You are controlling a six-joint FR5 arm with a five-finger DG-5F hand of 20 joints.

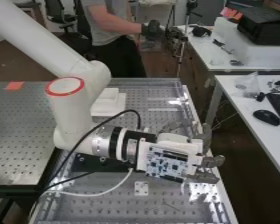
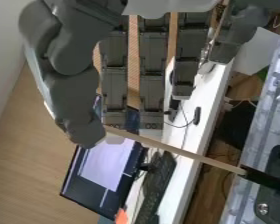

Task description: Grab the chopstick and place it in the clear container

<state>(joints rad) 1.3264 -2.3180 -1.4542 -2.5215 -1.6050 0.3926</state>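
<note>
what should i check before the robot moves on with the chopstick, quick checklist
1. Hand at the chopstick: ok, the pale end meets the hand in the wrist view.
2. Firm grip on the chopstick: cannot tell.
3. Chopstick in one piece: ok, no break along its visible pale length.
4. Dark end free of the black plate: cannot tell, the two overlap in the wrist view and contact is unclear.
5. Black cable away from the fingertip end of the hand: ok, it loops by the arm on the wrist side.
</note>
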